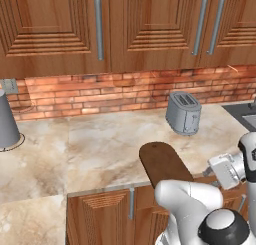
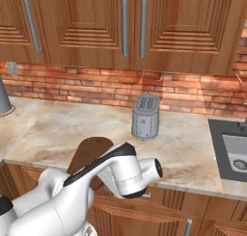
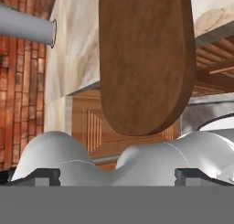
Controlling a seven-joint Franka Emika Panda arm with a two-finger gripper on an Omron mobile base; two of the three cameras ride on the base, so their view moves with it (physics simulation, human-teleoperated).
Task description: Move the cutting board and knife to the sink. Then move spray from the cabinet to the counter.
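The gripper (image 3: 117, 175) hangs low before the counter's front edge, jaws spread wide and empty. Just beyond it the board (image 1: 162, 164) lies on the counter (image 1: 90, 149), one end jutting over that edge. Farther back stands the toaster (image 1: 183, 113); the sink (image 2: 234, 153) occupies the right end.

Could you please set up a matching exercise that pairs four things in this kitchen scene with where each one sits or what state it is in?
Things:
1. cutting board
2. toaster
3. sink
4. gripper

Places or states:
A. set into the counter at its far right end
B. jaws wide open, holding nothing
C. lying flat, its near end jutting past the counter's front edge
D. standing upright near the brick wall

Pairs: 1-C, 2-D, 3-A, 4-B
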